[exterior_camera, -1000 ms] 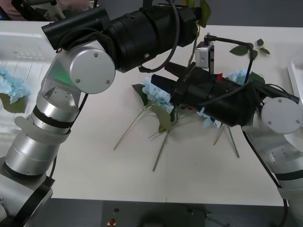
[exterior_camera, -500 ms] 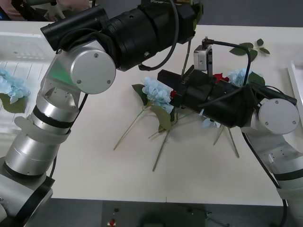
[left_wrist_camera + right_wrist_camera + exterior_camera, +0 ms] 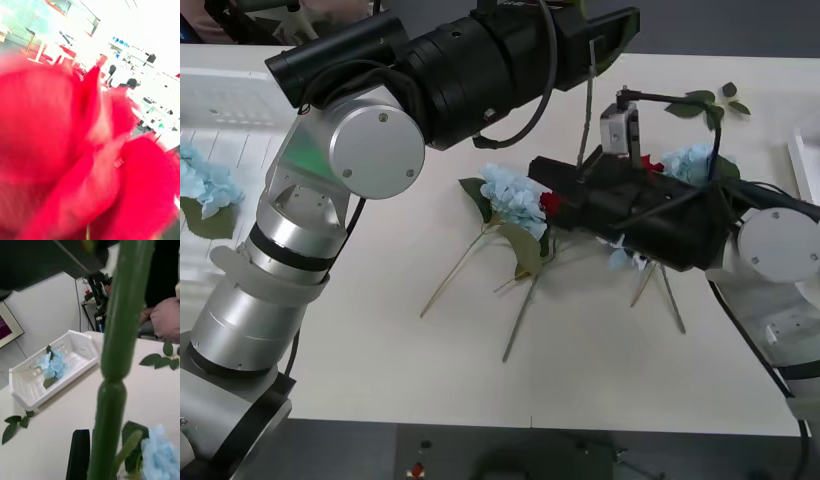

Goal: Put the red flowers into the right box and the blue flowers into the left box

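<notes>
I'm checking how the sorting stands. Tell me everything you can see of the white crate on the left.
The left box is a white crate, plastic by its look, with low walls pierced by small slots and a slatted bottom. It stands flat and upright on the pale table, at the robot's left. One blue flower with a green leaf lies inside on the bottom. A loose leaf sprig lies on the table near it, apart from its wall.
</notes>
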